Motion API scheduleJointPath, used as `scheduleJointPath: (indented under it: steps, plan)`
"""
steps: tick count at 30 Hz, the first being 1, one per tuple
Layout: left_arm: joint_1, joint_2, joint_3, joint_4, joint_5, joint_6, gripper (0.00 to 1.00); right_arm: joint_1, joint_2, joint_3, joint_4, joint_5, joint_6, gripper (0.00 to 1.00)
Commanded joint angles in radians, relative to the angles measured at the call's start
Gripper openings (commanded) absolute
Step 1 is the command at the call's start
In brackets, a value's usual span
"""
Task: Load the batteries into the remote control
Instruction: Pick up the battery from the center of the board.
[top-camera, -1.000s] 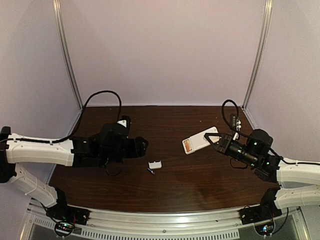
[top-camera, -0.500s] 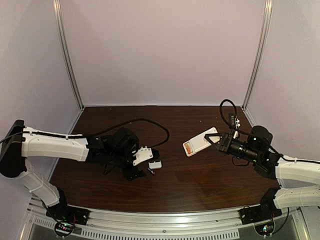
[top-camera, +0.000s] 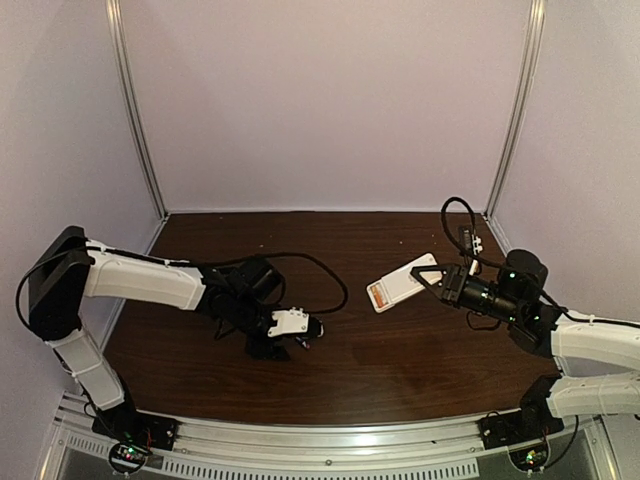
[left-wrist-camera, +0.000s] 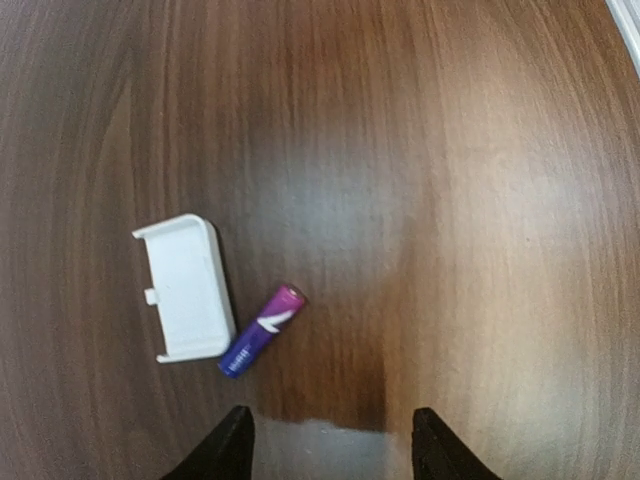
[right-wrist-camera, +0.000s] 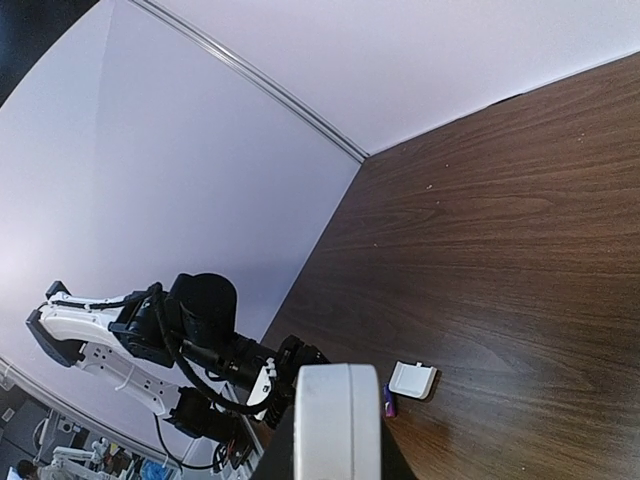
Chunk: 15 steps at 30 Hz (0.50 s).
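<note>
Remote control (top-camera: 400, 283) clamped in my right gripper (top-camera: 432, 277), right of centre in the top view. Lower left on the left wrist camera, white cover (left-wrist-camera: 186, 288) and purple battery (left-wrist-camera: 261, 331) lie side by side; my left gripper (left-wrist-camera: 330, 440) gapes empty below.

Left wrist view: cover (left-wrist-camera: 188, 288) lay lower left on table (left-wrist-camera: 450, 200), battery (left-wrist-camera: 261, 331) just right of it. Top view: remote (top-camera: 400, 282) sat right of ctr, in right gripper (top-camera: 428, 276).

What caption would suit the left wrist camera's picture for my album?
Open left gripper hovers over a purple battery lying beside a white cover piece on the wooden table.
</note>
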Motion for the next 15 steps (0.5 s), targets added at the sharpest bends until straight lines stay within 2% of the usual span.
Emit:
scheduleJointPath:
  steps: [1, 9, 15]
  plan:
    - [0.041, 0.069, 0.084, 0.001, 0.091, 0.091, 0.53, -0.016, -0.008, -0.012, 0.050, -0.027, 0.008, 0.00]
    - [0.061, 0.182, 0.179, -0.110, 0.101, 0.134, 0.44, -0.054, -0.024, -0.013, 0.050, -0.046, 0.016, 0.00]
    - [0.071, 0.196, 0.179, -0.114, 0.090, 0.128, 0.43, -0.066, -0.018, -0.018, 0.061, -0.055, 0.019, 0.00]
